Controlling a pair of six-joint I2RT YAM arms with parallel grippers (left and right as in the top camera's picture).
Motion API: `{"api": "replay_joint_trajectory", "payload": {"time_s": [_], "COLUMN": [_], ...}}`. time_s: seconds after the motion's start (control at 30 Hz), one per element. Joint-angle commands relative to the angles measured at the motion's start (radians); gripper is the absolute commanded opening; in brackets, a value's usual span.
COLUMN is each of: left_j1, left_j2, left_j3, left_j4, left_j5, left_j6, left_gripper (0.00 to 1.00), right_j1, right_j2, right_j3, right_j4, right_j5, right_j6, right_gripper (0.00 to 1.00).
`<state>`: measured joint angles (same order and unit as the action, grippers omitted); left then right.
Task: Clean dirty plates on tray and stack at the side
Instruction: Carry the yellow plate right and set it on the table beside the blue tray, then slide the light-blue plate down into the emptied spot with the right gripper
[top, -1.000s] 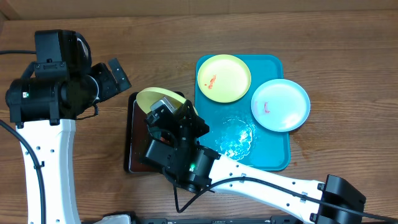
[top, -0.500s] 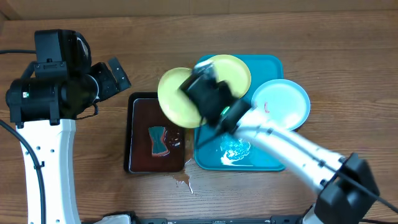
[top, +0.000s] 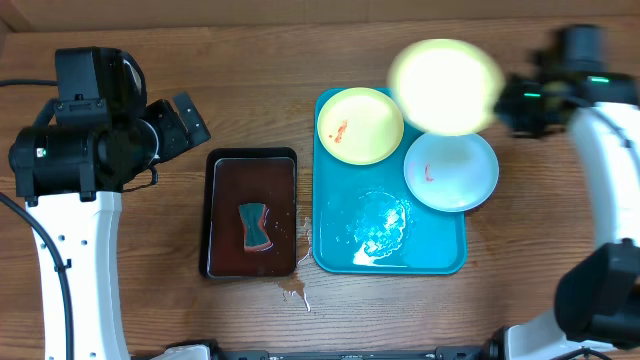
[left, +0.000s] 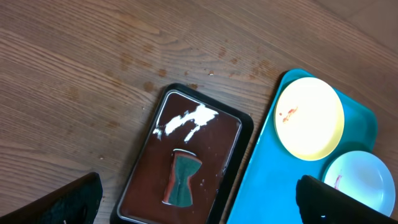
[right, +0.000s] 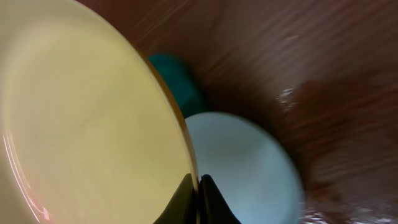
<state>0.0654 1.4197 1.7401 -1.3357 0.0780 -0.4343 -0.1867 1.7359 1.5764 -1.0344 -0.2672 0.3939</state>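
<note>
Your right gripper (top: 512, 100) is up at two o'clock of the tray (top: 335, 200), jaws pinched tight on the rim of the held plate (top: 445, 87). In the wrist view the fingertips (right: 185, 202) meet right on that edge.

The held plate is blurred from above, but it sits face up and I see no smear on it, so I'd call it washed. It hangs over the tray's far right corner and overlaps the twelve o'clock edge of the blue plate (top: 450, 172). It's above the blue plate, not on it, as far as the wrist view tells.

Here's what the next move hinges on. The held plate sticks out at nine o'clock from your gripper, back toward the tray. The bare table (top: 560, 230) for stacking lies at three o'clock of the tray. Carry it further that way before you lower, or the trailing rim could come down on the blue plate.

Your left gripper (top: 178, 125) is spread wide and empty, parked at ten o'clock of the black tray (top: 222, 170), well away from all this. The right arm is much the nearer.

Two dirty plates are left, each with a red smear. The yellow plate (top: 360, 125) is in the tray's eleven o'clock corner, and the blue plate hangs over the right rim. The sponge (top: 255, 227) lies in the black tray.
</note>
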Motion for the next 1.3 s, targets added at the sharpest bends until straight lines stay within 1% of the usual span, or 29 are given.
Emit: {"api": "replay_joint_trajectory", "payload": {"time_s": [0.0,0.13,0.27,0.37,0.5,0.73,0.77,0.8,0.83,0.87,0.9,0.97,1.1,1.17,1.27], "left_j1": [0.0,0.0,0.0,0.0,0.0,0.0,0.0,0.0,0.0,0.0,0.0,0.0,0.0,0.0,0.0], "left_j2": [0.0,0.0,0.0,0.0,0.0,0.0,0.0,0.0,0.0,0.0,0.0,0.0,0.0,0.0,0.0], "left_j3": [0.016,0.016,0.016,0.016,0.016,0.016,0.016,0.016,0.016,0.016,0.016,0.016,0.016,0.016,0.016], "left_j4": [0.003,0.003,0.003,0.002,0.002,0.002,0.002,0.002,0.002,0.002,0.002,0.002,0.002,0.002,0.002], "left_j5": [-0.007,-0.007,-0.007,-0.007,-0.007,-0.007,-0.007,-0.007,-0.007,-0.007,-0.007,-0.007,-0.007,-0.007,-0.007], "left_j6": [0.019,0.019,0.019,0.019,0.019,0.019,0.019,0.019,0.019,0.019,0.019,0.019,0.019,0.019,0.019], "left_gripper": [1.0,1.0,1.0,1.0,1.0,1.0,1.0,1.0,1.0,1.0,1.0,1.0,1.0,1.0,1.0], "right_j1": [-0.211,-0.385,-0.467,-0.472,-0.451,-0.334,-0.315,-0.294,-0.272,-0.253,-0.235,-0.2,-0.147,-0.13,-0.102], "right_j2": [-0.011,0.031,0.074,0.085,0.085,0.085,0.085,0.085,0.084,0.082,0.079,0.071,0.029,-0.001,-0.035], "right_j3": [-0.003,-0.031,-0.081,-0.149,-0.24,-0.348,-0.354,-0.356,-0.354,-0.35,-0.341,-0.317,-0.252,-0.235,-0.234], "right_j4": [-0.027,-0.045,-0.039,-0.016,0.035,0.057,0.057,0.055,0.05,0.045,0.036,0.017,-0.024,-0.019,0.011], "right_j5": [0.089,0.122,0.195,0.241,0.247,0.285,0.298,0.311,0.315,0.315,0.318,0.319,0.328,0.302,0.2], "right_j6": [0.06,0.072,0.079,0.079,0.079,0.079,0.079,0.079,0.079,0.078,0.077,0.066,0.061,0.014,-0.11], "right_gripper": [0.04,0.04,0.04,0.04,0.04,0.04,0.06,0.12,0.26,0.32,0.35,0.39,0.4,0.4,0.43]}}
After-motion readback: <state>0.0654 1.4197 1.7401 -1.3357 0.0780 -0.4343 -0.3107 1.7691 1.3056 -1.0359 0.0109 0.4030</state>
